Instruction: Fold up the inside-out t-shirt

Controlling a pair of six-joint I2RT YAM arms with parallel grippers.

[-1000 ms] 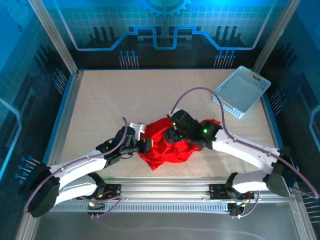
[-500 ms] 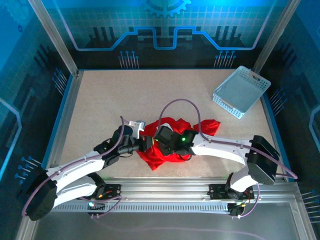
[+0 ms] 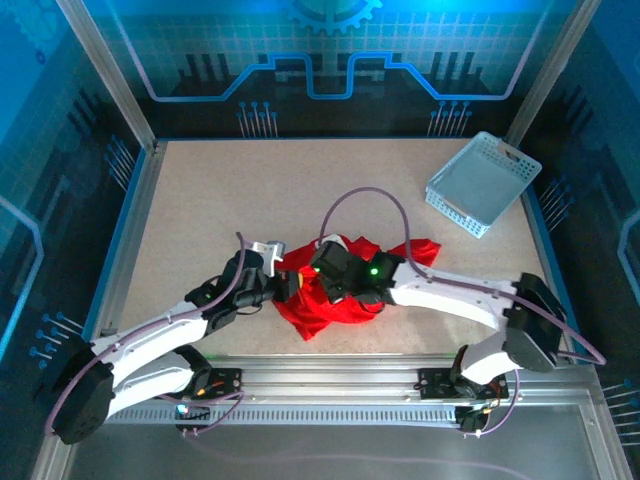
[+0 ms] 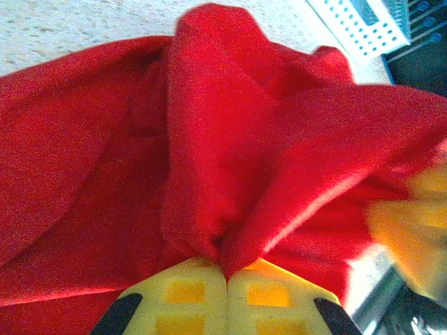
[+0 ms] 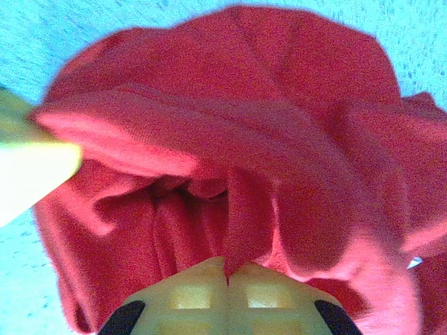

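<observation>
My left end effector (image 4: 225, 276) is pressed together on a pinch of the inside-out t-shirt (image 3: 335, 308), and my right end effector (image 5: 227, 269) pinches another fold close by. The shirt lies crumpled on the table (image 3: 220, 200), near its front edge. The risk, as I judge it, is that both grips sit close together (perhaps through several layers), so pulling apart could drag the heap rather than spread it, or let cloth slip free.
</observation>
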